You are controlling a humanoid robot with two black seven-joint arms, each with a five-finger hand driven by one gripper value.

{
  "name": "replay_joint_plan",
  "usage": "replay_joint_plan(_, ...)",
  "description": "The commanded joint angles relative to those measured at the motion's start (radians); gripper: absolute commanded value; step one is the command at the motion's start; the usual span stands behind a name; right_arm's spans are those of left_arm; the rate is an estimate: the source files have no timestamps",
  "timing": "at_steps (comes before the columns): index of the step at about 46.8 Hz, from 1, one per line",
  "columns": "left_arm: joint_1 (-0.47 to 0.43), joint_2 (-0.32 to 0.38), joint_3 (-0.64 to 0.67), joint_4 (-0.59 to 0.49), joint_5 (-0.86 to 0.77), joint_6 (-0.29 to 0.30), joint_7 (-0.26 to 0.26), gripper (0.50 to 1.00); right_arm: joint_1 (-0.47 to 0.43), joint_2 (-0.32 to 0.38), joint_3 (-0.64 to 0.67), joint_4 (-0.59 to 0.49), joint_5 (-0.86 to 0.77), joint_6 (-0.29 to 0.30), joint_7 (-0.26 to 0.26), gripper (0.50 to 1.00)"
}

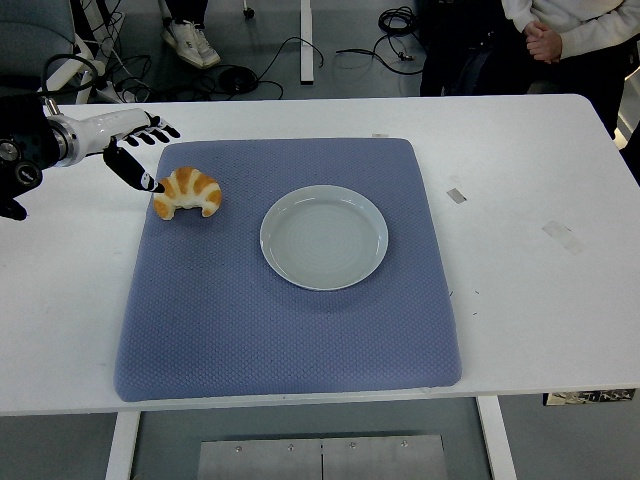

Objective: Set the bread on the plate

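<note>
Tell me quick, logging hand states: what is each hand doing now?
Left hand: open, holding nothing, beside the croissant.
Right hand: not in view.

Blue mat (290, 310): bare between croissant (188, 192) and plate (324, 237); nothing stands in that gap. Plate: dish bare. Left robot hand (135, 150): fingers spread, just left of croissant. Desk (540, 290) right of mat: bare apart from tape scraps.

Golden croissant (188, 192) flat on mat, left of empty pale plate (324, 237).
</note>
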Motion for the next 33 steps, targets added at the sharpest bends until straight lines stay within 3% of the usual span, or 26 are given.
replay_joint_plan(1,0.006,-0.012,0.0,0.0,0.002,0.018,0.0,0.865,0.001,0.0,0.0,0.0,0.0,0.0,0.0,1.0)
replay_joint_plan(26,0.015,-0.035,0.074,-0.012,0.045,0.15,0.0,0.855,0.0,0.0,0.0,0.0,0.0,0.0,0.0,1.0)
replay_joint_plan(33,0.023,-0.046,0.074,-0.014,0.045,0.163,0.0,0.855,0.0,0.0,0.0,0.0,0.0,0.0,0.0,1.0)
